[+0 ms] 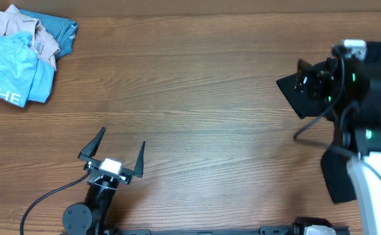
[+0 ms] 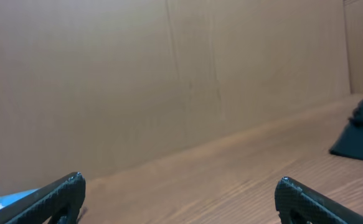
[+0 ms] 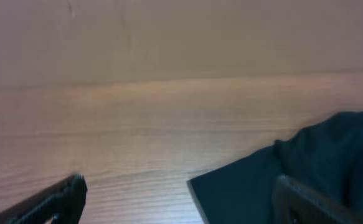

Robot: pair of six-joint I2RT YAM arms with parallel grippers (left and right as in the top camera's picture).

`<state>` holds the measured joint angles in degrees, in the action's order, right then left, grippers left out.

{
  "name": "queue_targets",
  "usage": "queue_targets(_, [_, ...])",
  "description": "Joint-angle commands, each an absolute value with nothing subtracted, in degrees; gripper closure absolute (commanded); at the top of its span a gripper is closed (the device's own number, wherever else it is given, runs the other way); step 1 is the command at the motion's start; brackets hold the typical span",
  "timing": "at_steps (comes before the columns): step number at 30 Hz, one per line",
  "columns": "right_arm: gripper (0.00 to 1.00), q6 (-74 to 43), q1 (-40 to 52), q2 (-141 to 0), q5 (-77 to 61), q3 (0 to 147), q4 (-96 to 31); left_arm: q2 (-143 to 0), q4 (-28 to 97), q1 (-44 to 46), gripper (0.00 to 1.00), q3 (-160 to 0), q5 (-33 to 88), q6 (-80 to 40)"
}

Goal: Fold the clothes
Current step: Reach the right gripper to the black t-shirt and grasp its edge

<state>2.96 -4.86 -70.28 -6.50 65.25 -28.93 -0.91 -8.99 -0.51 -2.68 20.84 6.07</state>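
A heap of clothes lies at the table's far left corner: a light-blue shirt with white letters [image 1: 10,72], a beige one [image 1: 14,26] and a teal one [image 1: 59,29]. A dark garment [image 1: 290,91] lies bunched at the right edge, and its flat corner [image 3: 243,186] points toward the middle. My right gripper [image 3: 180,180] hovers open at that corner, with one finger [image 3: 306,202] over the dark cloth and the other [image 3: 63,196] over bare wood. At the front left, my left gripper [image 1: 123,136] stands open and empty above the wood, far from both piles.
The wooden table [image 1: 197,98] stretches between the two piles. A brown board wall [image 2: 169,74] rises behind the table. The right arm's white base [image 1: 376,189] and its cables cover part of the dark garment. From the left wrist, that garment [image 2: 358,134] shows far right.
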Motion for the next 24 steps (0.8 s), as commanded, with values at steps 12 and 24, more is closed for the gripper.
queue_targets(12, [0.00, 3.05, -5.23, -77.49, -10.20, 74.59, -37.12, -77.34, 29.36, -0.69, 0.00, -72.20, 49.50, 8.99])
queue_targets(24, [0.00, 2.63, -5.23, -92.25, -5.17, 74.59, -36.36, -89.60, 50.57, 4.75, 0.00, -87.92, 18.68, 12.64])
